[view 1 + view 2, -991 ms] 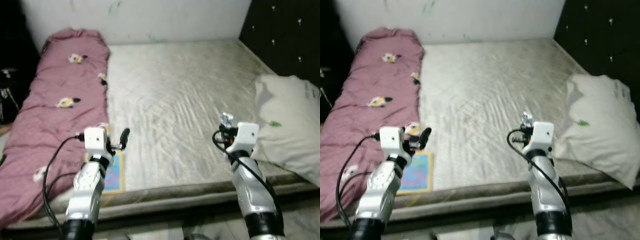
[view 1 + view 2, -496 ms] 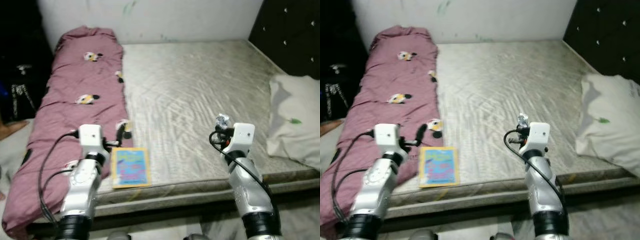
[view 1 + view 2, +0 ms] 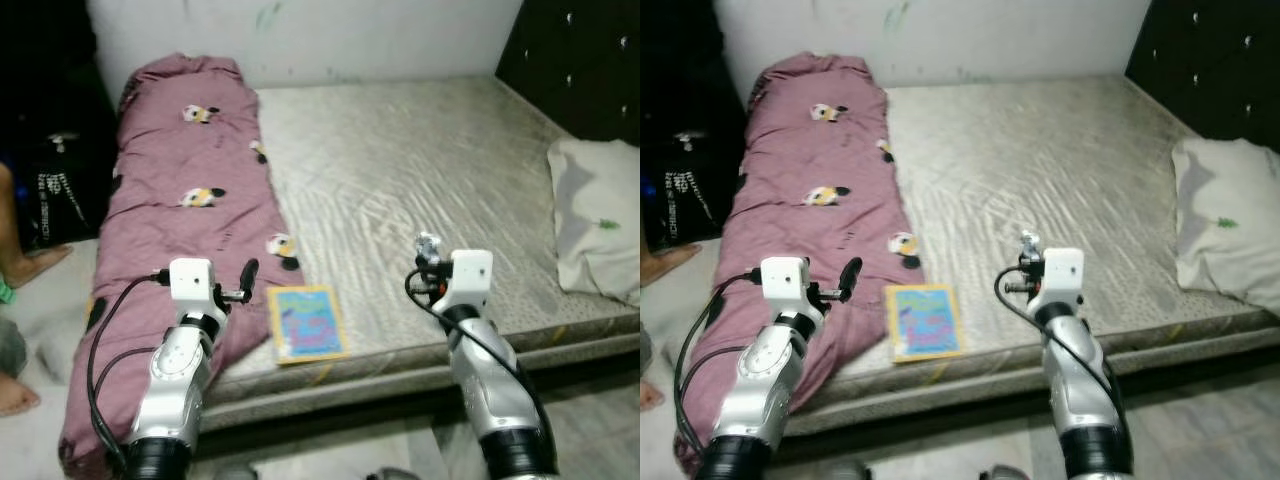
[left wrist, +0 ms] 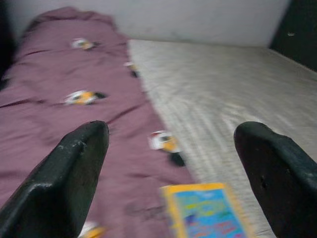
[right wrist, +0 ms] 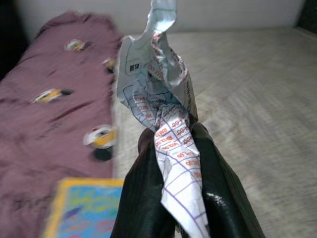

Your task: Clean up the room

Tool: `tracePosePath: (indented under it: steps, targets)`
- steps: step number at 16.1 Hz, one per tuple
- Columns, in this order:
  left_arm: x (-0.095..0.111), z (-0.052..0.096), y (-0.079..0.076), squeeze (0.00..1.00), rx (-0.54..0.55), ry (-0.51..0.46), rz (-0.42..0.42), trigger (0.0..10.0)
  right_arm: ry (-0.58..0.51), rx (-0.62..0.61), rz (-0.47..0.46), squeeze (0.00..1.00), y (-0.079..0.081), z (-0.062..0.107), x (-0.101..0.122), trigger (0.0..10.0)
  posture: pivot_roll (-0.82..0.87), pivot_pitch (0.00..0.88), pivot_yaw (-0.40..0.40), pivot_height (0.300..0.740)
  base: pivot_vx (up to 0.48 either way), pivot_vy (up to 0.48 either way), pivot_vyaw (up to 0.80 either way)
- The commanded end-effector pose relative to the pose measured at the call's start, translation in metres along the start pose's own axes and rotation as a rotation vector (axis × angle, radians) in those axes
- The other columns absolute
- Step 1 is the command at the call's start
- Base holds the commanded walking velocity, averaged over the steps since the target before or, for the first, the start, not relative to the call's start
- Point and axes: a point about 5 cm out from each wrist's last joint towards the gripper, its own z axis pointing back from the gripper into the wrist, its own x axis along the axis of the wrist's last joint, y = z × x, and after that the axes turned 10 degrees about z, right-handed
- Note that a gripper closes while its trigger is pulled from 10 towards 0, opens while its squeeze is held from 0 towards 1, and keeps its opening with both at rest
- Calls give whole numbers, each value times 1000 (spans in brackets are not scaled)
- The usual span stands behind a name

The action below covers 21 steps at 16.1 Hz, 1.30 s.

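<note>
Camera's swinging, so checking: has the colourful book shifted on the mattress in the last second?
No. The book lies at the mattress's front edge beside the maroon blanket, as before; the camera moved.

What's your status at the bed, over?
Right gripper shut on crumpled paper, held above the mattress. Left gripper open, empty, above the maroon quilt. Colourful book lies at the mattress edge.

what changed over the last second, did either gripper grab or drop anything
Nothing was grabbed or dropped. The camera swung toward the robot's left, so the pillow slid to the frame edge and the picture book came fully into view. The right gripper stays shut on the crumpled paper; the left gripper stays open and empty. The maroon blanket lies unmoved.
</note>
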Motion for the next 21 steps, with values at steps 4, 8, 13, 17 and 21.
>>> tracePosePath:
  steps: [4, 8, 13, 17, 21]
  targets:
    - [5, 0, 5, 0, 33, -28, -23, 10000, -41, 54, 14, 0, 9, -3, 10, 10000, -3, 0, -37, 740, 0, 353, 0]
    - [5, 0, 4, 0, 37, -25, -16, 10000, -58, 82, 26, 0, 12, -4, 14, 10000, -5, 0, -33, 740, 0, 0, 200]
    - [3, 2, 4, 0, 32, -5, -49, 10000, -68, 81, 42, 0, 10, -5, 17, 10000, -11, 0, -29, 740, 0, 0, 800]
    - [4, 2, 6, 0, 42, -6, -58, 10000, -65, 94, 43, 0, 14, -4, 15, 10000, -7, 1, -32, 740, 0, 0, 800]
    - [4, 2, 5, 0, 43, -8, -63, 10000, -68, 99, 49, 0, 14, -4, 16, 10000, -9, 1, -32, 740, 0, 0, 800]
